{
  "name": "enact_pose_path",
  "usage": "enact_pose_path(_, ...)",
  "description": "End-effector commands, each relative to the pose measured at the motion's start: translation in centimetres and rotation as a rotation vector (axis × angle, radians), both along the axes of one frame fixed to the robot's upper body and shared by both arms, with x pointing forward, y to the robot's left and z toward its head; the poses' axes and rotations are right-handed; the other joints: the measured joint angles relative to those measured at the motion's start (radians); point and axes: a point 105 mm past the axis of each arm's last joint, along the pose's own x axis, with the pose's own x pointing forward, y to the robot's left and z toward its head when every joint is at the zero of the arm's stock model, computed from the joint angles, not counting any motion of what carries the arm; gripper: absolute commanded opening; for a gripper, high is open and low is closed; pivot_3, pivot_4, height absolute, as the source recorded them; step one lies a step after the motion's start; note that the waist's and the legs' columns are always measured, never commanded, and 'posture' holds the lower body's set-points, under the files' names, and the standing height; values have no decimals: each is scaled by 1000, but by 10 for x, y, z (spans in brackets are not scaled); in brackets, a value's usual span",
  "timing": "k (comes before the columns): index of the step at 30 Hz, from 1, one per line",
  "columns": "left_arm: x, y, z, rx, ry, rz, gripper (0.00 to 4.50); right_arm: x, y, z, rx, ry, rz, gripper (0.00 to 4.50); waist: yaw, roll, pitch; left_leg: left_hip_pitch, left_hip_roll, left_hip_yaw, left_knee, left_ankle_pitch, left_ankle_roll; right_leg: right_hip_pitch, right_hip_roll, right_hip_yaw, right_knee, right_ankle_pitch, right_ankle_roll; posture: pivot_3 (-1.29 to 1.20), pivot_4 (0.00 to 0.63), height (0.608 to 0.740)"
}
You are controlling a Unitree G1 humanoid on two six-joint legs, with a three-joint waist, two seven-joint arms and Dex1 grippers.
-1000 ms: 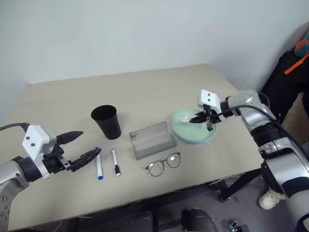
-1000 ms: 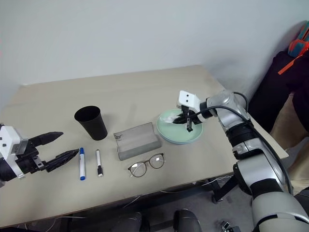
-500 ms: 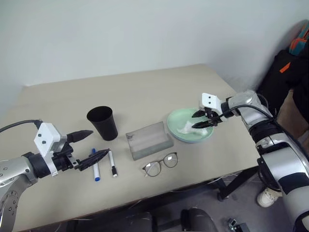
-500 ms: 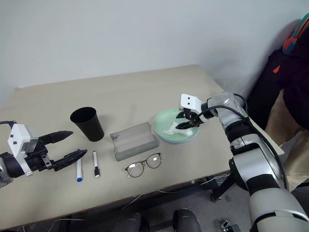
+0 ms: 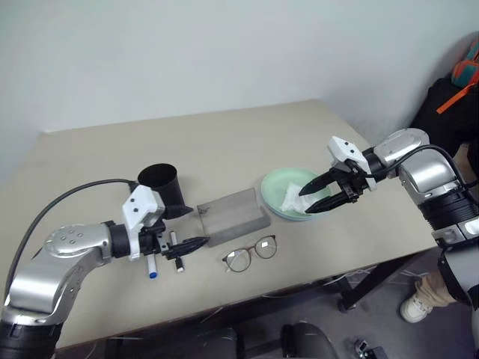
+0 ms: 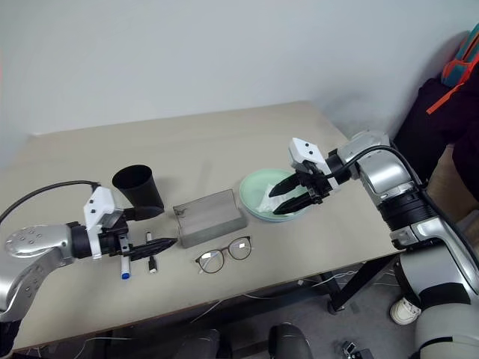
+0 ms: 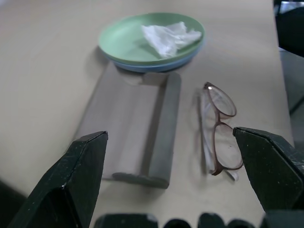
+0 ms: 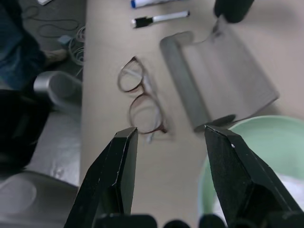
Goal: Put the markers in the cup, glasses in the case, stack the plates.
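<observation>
The mint green plate (image 5: 277, 187) lies stacked on the light blue plate (image 7: 156, 67) at the table's right, with a crumpled white tissue (image 5: 292, 197) in it. Just above the plate's near rim hovers my right gripper (image 5: 304, 202), open and empty. The grey case (image 5: 233, 217) sits mid-table, with the glasses (image 5: 253, 253) in front of it. The black cup (image 5: 159, 182) stands to the left. Before it lie the blue-capped marker (image 5: 153, 267) and the black-capped marker (image 5: 177, 259). My left gripper (image 5: 191, 226) is open and empty, low over the markers and pointing toward the case.
The beige table (image 5: 224, 142) has open surface behind the objects. Its right corner is close to the plates. A black bag with an orange strap (image 5: 458, 97) stands beyond the right edge. Cables lie on the floor under the front edge.
My right gripper opened over the tissue in the green plate, then drew back and up. My left gripper swung right, from beside the markers to over them.
</observation>
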Motion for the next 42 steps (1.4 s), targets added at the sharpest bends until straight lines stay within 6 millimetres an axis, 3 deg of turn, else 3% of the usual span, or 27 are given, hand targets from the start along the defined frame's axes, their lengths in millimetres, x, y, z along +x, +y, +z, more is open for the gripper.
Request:
enact_pose_path(1, 8, -13, -1, 17, 16, -61, 4500, -6, 5, 15, 26, -32, 46, 2385, 0, 0, 0, 0, 0, 0, 0, 0, 0, 0, 0, 0, 0, 0, 0, 0, 0, 737)
enact_pose_path(6, 18, -35, -11, 21, 40, -128, 4500, -12, 4, 12, 25, -1, 55, 2385, 1, -1, 0, 0, -1, -1, 1, 0, 0, 0, 0, 1, 2, 0, 0, 0, 0, 737)
enact_pose_path(9, 20, -45, -17, 24, 55, -153, 4500, -14, 4, 15, 41, 15, 48, 2903, 1, -1, 0, 0, -2, -1, 1, 0, 0, -1, 0, 2, 3, 0, 0, 0, 0, 737)
enact_pose_path(14, 19, -60, -29, 24, 97, -183, 4500, -11, 6, 14, 53, -18, 40, 4485, 1, -1, 0, 0, -1, -1, 3, 0, 0, 0, 0, 2, 5, 0, 0, 0, 0, 737)
enact_pose_path(27, 18, -89, -50, 6, 168, -249, 4500, -12, 8, 9, 52, -19, 29, 4485, 2, -1, 0, -1, -1, -3, 9, 1, 2, 0, 0, 2, 6, 0, 0, 0, 0, 737)
enact_pose_path(34, 20, -90, -62, 5, 209, -258, 4500, -10, 8, 7, 52, -25, 20, 4485, 2, -1, 0, -1, -1, -3, 9, 0, 2, 0, 0, 2, 6, 0, 0, 0, 0, 737)
enact_pose_path(37, 21, -90, -62, 2, 219, -262, 3896, -9, 8, 6, 51, -30, 14, 4500, 2, -1, 0, -1, -1, -3, 9, 0, 2, 0, 0, 2, 6, 0, 0, 0, 0, 737)
enact_pose_path(42, 24, -89, -62, -2, 223, -262, 2174, -8, 8, 4, 46, -35, 8, 4500, 2, -2, 0, -1, -1, -3, 9, 0, 2, 1, -1, 2, 6, 0, 0, 0, 0, 737)
